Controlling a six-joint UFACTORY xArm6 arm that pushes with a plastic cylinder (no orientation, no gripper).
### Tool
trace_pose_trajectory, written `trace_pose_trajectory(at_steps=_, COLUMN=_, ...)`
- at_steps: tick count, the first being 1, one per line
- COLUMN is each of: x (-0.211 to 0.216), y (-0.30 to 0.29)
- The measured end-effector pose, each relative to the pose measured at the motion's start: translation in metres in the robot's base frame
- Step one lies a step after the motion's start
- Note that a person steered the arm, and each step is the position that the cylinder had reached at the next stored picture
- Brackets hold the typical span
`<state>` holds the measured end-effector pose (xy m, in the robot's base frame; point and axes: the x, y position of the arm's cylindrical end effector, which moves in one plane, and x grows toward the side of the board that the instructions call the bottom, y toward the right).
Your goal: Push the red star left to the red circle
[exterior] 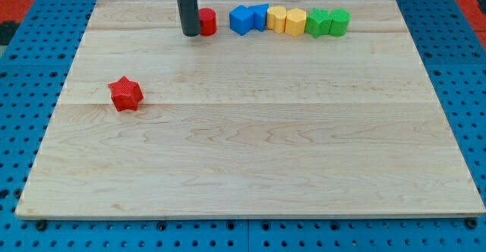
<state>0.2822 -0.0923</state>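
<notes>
My tip [190,34] rests on the desk [250,153] just left of the red circle [207,21], with no gripper to open or close. The red star [125,93] lies well apart toward the view's lower left, so the approach seems not yet made; next, my tip likely must get behind the star to drive it toward the circle.

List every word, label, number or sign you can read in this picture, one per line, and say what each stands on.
None: no readable text, number, label or sign shows anywhere in the camera view.
The wooden board bears only grain lines.
The red star, the red circle and the blue, yellow and green blocks in the row at the view's top have plain faces.
The rod is unmarked down to my tip, which stands just left of the red circle.
</notes>
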Motion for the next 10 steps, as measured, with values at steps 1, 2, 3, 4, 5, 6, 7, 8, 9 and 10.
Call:
trace_pose_trajectory(at_steps=1, x=0.0, y=0.013)
trace_pose_trajectory(at_steps=2, x=0.0, y=0.034)
trace_pose_trajectory(at_steps=3, x=0.006, y=0.035)
trace_pose_trajectory(at_steps=4, x=0.094, y=0.035)
trace_pose_trajectory(at_steps=5, x=0.184, y=0.035)
trace_pose_trajectory(at_steps=6, x=0.186, y=0.031)
trace_pose_trajectory(at_steps=7, x=0.201, y=-0.065)
trace_pose_trajectory(at_steps=8, x=0.201, y=-0.085)
trace_pose_trajectory(at_steps=9, x=0.186, y=-0.088)
trace_pose_trajectory(at_steps=10, x=0.148, y=-0.088)
